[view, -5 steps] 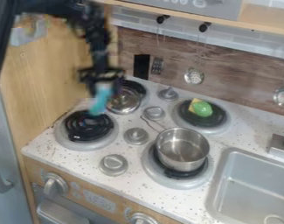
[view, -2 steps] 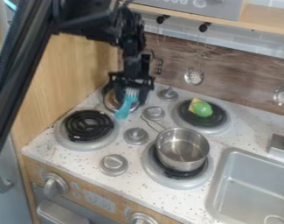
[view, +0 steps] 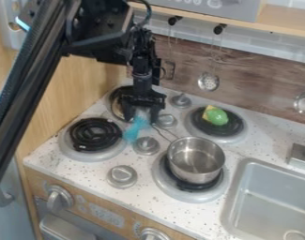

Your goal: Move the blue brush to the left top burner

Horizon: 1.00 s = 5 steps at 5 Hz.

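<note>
The black gripper [view: 143, 112] hangs over the front right edge of the left top burner [view: 113, 108], shut on the blue brush [view: 136, 129]. Its fingers hold the brush by the pale bristle end, and the blue handle slants down and to the left, over the counter between the burners and knobs. A round metal lid or pan lies on that burner, largely hidden behind the gripper.
The left front burner [view: 95, 135] is bare. A steel pot [view: 196, 160] stands on the right front burner, a green and yellow item [view: 216, 116] on the right back one. Knobs [view: 146, 146] sit between burners; the sink [view: 273, 201] is at right.
The gripper has moved right and down from the upper left with the brush in it, most of that by the middle frame, then a little lower. The pot and the green item have not moved.
</note>
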{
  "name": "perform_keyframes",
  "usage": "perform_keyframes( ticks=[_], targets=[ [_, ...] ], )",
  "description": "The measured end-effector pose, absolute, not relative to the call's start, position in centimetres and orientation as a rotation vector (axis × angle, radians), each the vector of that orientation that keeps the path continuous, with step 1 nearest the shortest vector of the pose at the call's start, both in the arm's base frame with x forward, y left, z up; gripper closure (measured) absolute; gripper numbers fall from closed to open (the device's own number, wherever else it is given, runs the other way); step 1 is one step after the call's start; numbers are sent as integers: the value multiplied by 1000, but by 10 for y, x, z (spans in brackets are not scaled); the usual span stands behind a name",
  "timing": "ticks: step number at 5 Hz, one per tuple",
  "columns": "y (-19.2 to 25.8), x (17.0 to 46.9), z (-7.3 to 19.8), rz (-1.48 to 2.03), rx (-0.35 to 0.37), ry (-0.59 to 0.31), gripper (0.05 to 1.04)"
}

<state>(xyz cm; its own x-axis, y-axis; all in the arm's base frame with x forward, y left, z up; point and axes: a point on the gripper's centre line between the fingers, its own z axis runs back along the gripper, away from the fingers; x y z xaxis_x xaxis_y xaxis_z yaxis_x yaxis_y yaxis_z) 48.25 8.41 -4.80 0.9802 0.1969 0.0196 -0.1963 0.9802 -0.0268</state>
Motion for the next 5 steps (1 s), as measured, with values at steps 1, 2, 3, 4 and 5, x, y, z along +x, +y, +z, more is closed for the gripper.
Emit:
perform_keyframes(
  ticks=[1, 2, 3, 4, 5],
  targets=[
    [82, 476, -60, 194, -19, -3, 76],
    [74, 469, -35, 169, 26, -29, 84],
    [75, 458, -2, 161, 60, -91, 84],
    [74, 442, 7, 134, 63, -97, 84],
    [78, 435, 9, 139, 45, -92, 84]
  ],
)
